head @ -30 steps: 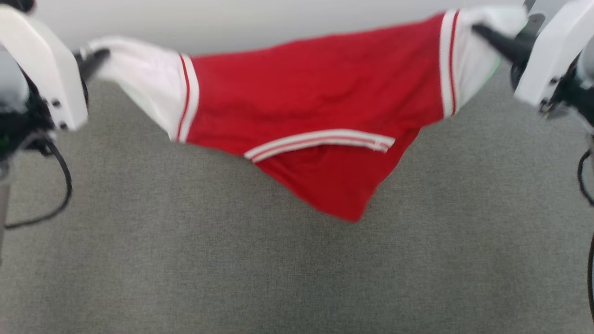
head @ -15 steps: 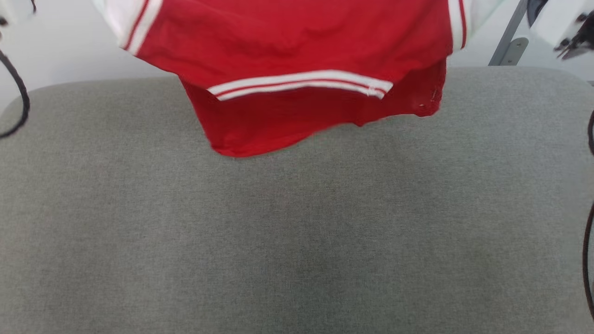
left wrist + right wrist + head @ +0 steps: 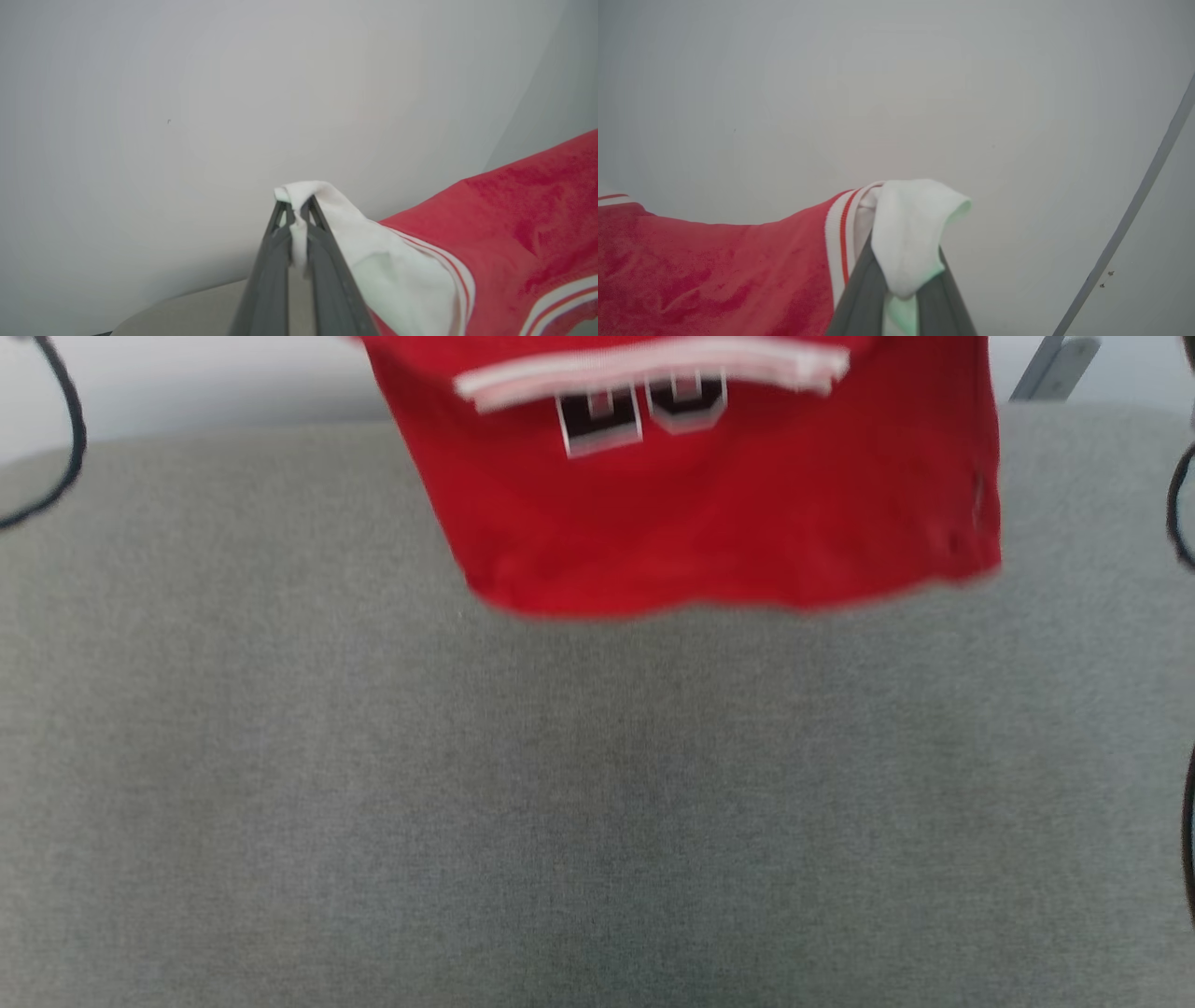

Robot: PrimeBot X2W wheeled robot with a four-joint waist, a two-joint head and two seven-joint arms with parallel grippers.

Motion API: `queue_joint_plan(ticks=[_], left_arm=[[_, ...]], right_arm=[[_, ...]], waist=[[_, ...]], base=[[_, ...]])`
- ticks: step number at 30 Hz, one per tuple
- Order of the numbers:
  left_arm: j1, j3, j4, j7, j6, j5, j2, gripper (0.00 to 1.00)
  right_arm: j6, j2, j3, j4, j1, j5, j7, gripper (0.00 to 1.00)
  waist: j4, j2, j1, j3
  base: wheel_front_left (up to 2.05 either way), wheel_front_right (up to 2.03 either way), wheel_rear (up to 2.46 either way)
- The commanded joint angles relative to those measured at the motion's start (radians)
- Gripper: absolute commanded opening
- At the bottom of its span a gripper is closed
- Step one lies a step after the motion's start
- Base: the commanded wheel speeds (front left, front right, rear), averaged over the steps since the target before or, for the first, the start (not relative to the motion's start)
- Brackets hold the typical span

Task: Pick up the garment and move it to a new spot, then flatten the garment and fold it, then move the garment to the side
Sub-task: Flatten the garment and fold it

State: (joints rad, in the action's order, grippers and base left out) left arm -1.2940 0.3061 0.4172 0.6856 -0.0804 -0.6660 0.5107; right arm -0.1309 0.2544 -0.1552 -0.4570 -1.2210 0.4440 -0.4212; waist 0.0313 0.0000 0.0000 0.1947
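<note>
The garment (image 3: 728, 523) has unfurled at top centre, baring unreadable dark lettering; left gripper (image 3: 295, 210) and right gripper (image 3: 901, 280) clamp its sleeves.

The garment (image 3: 728, 513) is showing bright red, its trim band (image 3: 653, 369) running white-red-white, with black characters (image 3: 639, 411) edged in white. The sleeve ends (image 3: 373, 261) are showing white. The surface (image 3: 597, 803) is presenting mottled grey. The left gripper (image 3: 296, 212) and right gripper (image 3: 903, 261) are showing dark grey fingers.
</note>
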Motion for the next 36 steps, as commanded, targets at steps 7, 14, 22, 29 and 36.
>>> queue_joint_plan(ticks=[7, 14, 22, 29, 36], left_arm=[[-0.199, 0.036, 0.167, -0.305, -0.03, 0.108, -0.057, 0.0], [-0.285, 0.066, 0.269, -0.624, -0.042, 0.185, -0.086, 0.0], [-0.161, 0.15, 0.462, -0.733, -0.049, 0.153, -0.1, 0.0], [0.019, 0.254, 0.551, -0.63, -0.049, 0.036, -0.105, 0.0], [0.206, 0.334, 0.482, -0.429, -0.049, -0.125, -0.06, 0.0]], right_arm=[[0.001, -0.011, 0.008, -0.266, -0.187, -0.203, 0.392, 0.0], [0.0, -0.058, 0.067, -0.446, -0.289, -0.371, 0.594, 0.0], [0.001, -0.124, 0.043, -0.707, -0.232, -0.377, 0.49, 0.0], [0.001, -0.15, -0.019, -0.787, -0.121, -0.256, 0.368, 0.0], [0.001, -0.138, -0.16, -0.721, 0.031, -0.09, 0.226, 0.0]], waist=[[0.017, 0.0, 0.0, 0.118], [0.032, 0.0, 0.0, 0.167], [0.048, 0.0, 0.0, 0.169], [0.06, 0.0, 0.0, 0.137], [0.055, 0.0, 0.0, 0.081]], base=[[0.0, 0.0, 0.0], [0.0, 0.0, 0.0], [0.0, 0.0, 0.0], [0.0, 0.0, 0.0], [0.0, 0.0, 0.0]])
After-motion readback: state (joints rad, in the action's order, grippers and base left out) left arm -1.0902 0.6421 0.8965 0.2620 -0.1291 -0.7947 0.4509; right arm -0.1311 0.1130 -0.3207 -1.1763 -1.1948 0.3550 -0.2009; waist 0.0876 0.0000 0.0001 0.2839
